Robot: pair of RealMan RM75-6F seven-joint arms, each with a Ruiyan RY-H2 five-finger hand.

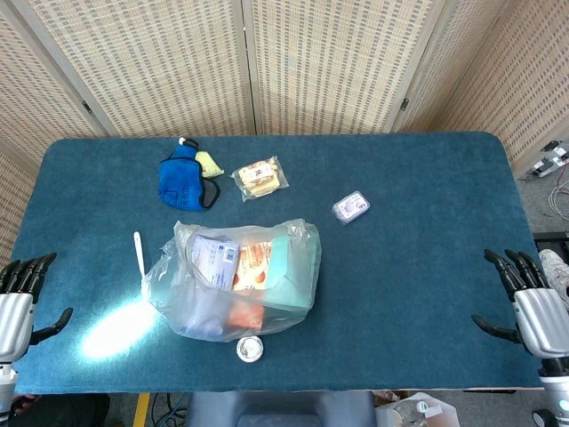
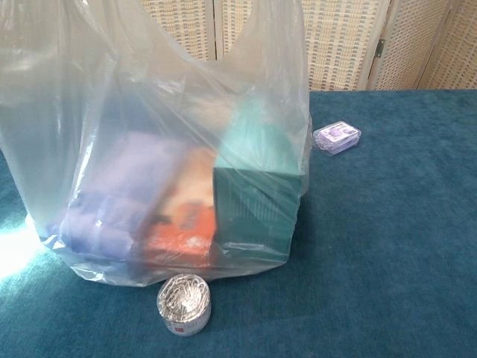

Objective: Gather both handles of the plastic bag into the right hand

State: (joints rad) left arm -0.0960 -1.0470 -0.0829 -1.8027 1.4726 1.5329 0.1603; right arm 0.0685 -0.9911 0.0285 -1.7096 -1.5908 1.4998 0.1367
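Chest view cuts off the top of the plastic bag [image 2: 171,149], so its handles are hard to make out there, and neither hand appears. Head view shows the bag mid-table, with the left hand [image 1: 18,298] and right hand [image 1: 533,302] well apart from it at opposite edges, fingers spread, holding nothing.

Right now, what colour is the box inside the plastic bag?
The box is teal green, seen best in the chest view through the clear plastic bag.
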